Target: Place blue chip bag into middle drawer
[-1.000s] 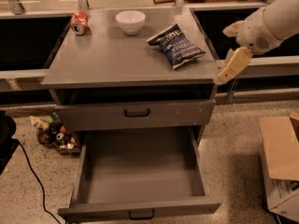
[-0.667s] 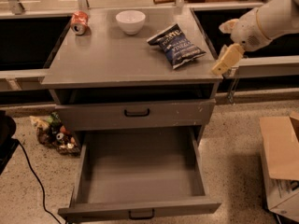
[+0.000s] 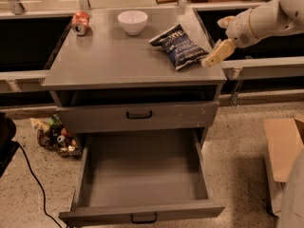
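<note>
middle drawer (image 3: 142,175) pulled out, floor bare, front edge nearest | upper drawer (image 3: 137,115) shut above it | blue chip bag (image 3: 180,46) lying on cabinet top (image 3: 114,56) near right edge | gripper (image 3: 222,38) just beside bag's right end, over that edge, fingers apart, holding nothing | white bowl (image 3: 132,22), red can (image 3: 80,23) at rear

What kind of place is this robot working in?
Probably a test kitchen or lab mock-up: a grey drawer cabinet with a blue chip bag, white bowl and red can on top, plus a cardboard box on the speckled floor. The gripper is at the cabinet's right edge, beside the bag.
</note>
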`<state>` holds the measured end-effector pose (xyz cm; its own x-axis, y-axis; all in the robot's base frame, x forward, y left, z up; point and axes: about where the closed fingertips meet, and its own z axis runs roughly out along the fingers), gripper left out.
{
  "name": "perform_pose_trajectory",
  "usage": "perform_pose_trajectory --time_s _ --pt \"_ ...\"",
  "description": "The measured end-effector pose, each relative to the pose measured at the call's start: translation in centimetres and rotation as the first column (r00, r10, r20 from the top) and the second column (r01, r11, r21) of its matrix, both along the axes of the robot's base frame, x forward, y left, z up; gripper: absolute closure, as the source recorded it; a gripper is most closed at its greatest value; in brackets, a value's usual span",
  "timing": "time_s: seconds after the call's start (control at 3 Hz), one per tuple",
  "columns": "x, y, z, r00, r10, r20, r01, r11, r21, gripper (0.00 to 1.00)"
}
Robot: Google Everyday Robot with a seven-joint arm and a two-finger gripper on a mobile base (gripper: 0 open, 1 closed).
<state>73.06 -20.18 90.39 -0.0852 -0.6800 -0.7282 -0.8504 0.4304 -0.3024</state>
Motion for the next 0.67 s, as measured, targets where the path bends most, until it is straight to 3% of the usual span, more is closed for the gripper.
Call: perform_pose_trajectory --time_s 0.67 --pt "4.9 1.8 -2.6 0.9999 0.009 -0.012 -0.008 0.997 0.081 0.0"
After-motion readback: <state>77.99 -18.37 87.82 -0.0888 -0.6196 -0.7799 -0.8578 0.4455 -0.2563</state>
